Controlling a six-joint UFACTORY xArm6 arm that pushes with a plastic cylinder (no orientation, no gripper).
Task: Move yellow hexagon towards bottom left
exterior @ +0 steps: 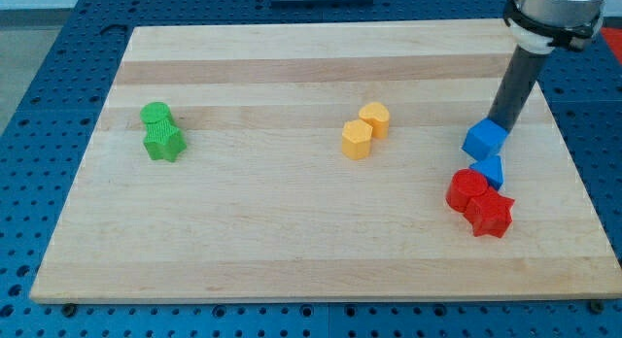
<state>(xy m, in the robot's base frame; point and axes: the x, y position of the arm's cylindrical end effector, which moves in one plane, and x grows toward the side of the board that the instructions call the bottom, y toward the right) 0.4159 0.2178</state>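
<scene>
The yellow hexagon (357,140) lies near the board's middle, touching a second yellow block (374,118) of rounder shape just up and to its right. My tip (498,123) is far to the right of both, at the upper right edge of a blue cube (484,140), seemingly touching it. The rod rises from there to the view's top right corner.
A smaller blue block (492,170) sits below the blue cube. Two red blocks (467,189) (490,215) lie just below that. Two green blocks (155,115) (164,142) sit together at the view's left. The wooden board (292,251) rests on a blue perforated table.
</scene>
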